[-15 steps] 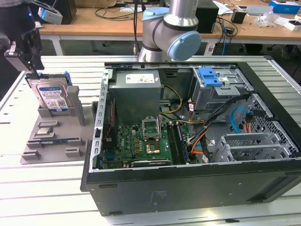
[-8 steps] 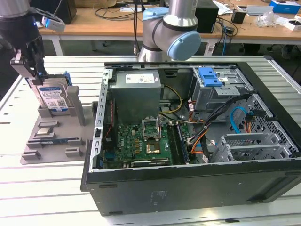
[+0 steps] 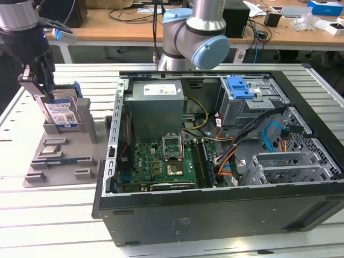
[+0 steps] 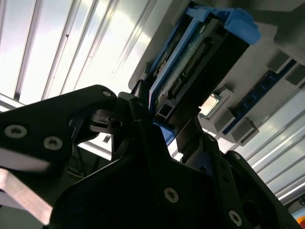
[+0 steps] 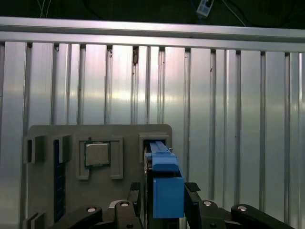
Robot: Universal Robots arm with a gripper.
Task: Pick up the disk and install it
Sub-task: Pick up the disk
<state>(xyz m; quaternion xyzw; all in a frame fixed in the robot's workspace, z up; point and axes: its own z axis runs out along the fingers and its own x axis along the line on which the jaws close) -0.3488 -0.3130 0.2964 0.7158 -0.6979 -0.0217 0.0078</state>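
Disk [image 3: 61, 114]: we list it standing on edge in a slot of the grey fixture tray [image 3: 59, 158], on the exterior view's left of the open computer case [image 3: 215, 215] and well apart from it. Its labelled broad face is turned towards the exterior camera. A blue rail [image 5: 164, 183] runs along the upper edge, and the connector edge [image 4: 190, 62] shows in the second wrist view. With the lower part sunk in the slot, we cannot fix its long axis. The gripper [image 3: 45, 94] straddles that upper edge; whether it clamps we cannot tell. The case and tray rest on a ribbed metal table [image 3: 172, 250]. Behind the case stands a wooden bench [image 3: 301, 32] with cables.
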